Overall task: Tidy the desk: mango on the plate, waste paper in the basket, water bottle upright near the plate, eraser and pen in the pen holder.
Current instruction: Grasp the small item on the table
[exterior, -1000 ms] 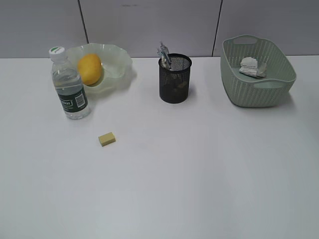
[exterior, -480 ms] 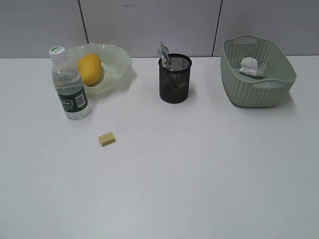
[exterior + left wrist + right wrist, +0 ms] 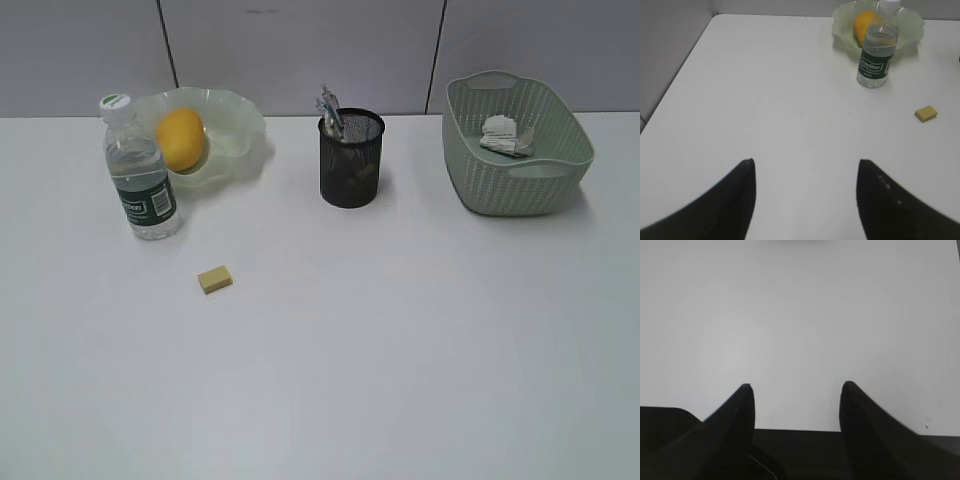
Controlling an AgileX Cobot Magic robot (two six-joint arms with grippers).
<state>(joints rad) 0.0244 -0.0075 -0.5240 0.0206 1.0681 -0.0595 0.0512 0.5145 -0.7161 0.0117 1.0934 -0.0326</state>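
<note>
The white tabletop point(image 3: 400, 350) is lying nearly tidy; both the left gripper point(image 3: 805, 200) and right gripper point(image 3: 795, 410) are hanging open and empty. Reaching for the eraser point(image 3: 215, 279), an arm risks toppling the water bottle point(image 3: 140, 175) nearby.

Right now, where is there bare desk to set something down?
The whole near half, in front of the eraser, is bare, as is the stretch between pen holder and basket. Crowded: the water bottle against the plate.

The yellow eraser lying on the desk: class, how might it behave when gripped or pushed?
The eraser is a small flat block, so probably light and unlikely to roll. It lies low on the smooth desk, so a push would likely slide it.
</note>
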